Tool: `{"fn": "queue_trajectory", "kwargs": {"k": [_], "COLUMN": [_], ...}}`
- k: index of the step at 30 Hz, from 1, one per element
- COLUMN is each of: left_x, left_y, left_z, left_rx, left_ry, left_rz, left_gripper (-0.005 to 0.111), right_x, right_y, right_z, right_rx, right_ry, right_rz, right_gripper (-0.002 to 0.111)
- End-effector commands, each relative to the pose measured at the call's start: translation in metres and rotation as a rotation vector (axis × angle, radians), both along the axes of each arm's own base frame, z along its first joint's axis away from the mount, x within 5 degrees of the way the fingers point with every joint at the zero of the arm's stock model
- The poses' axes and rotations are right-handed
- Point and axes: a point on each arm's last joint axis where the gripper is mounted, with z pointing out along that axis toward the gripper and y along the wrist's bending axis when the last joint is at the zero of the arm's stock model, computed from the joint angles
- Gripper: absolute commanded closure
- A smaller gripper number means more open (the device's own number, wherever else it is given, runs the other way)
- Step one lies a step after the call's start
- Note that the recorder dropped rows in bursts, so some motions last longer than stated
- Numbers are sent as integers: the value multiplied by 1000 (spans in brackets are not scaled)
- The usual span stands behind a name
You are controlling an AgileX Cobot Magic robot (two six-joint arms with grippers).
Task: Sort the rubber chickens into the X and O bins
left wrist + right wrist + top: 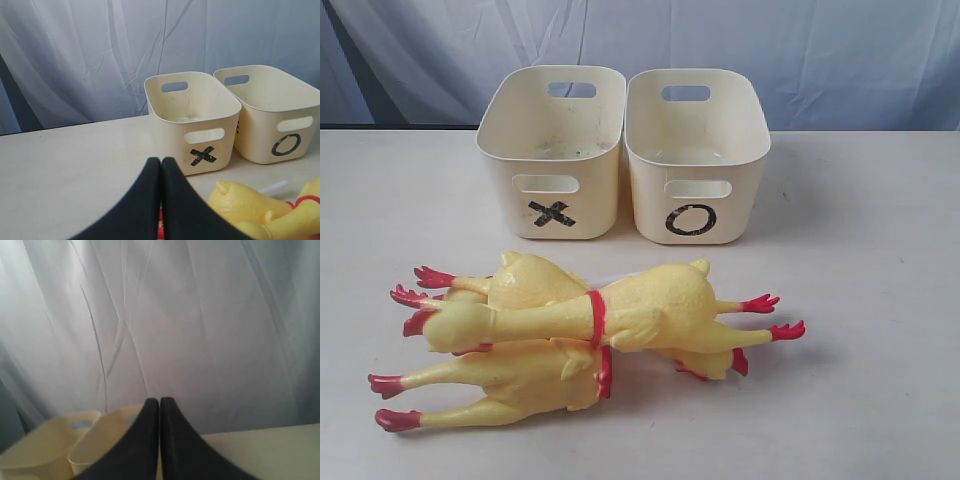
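Note:
Several yellow rubber chickens with red feet and neck rings lie piled together on the table in front of the bins. The top one points its red feet right; a lower one points its feet left. Behind them stand two cream tubs: the X bin on the left and the O bin on the right, both with nothing in them. Neither arm shows in the exterior view. My left gripper is shut, hovering near the pile with the X bin ahead and a yellow chicken body beside it. My right gripper is shut, held up facing the curtain.
A grey-white curtain hangs behind the table. The pale tabletop stretches to both sides of the bins and the pile. In the right wrist view both cream tubs appear low and blurred.

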Motion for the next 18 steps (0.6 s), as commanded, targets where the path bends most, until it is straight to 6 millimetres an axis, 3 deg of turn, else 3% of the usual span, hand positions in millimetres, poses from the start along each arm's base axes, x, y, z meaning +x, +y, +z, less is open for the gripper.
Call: {"fn": "queue_trajectory", "kwargs": {"k": [1,9,18], "left_x": [0,0,0], "left_y": [0,0,0], "left_z": [3,3,3], "left_rx": [-3,-7,-8], "left_ry": [-17,-17,-15], "left_rz": [2,1,0], "left_gripper": [107,107,107], "right_x": [12,53,98], "right_y": [4,40,102], "right_z": [13,21,29], "right_rx": [-285,-531,-743], "right_ry": [105,321,436], "right_rz": [19,353,681], "right_gripper": [107,107,107]}}
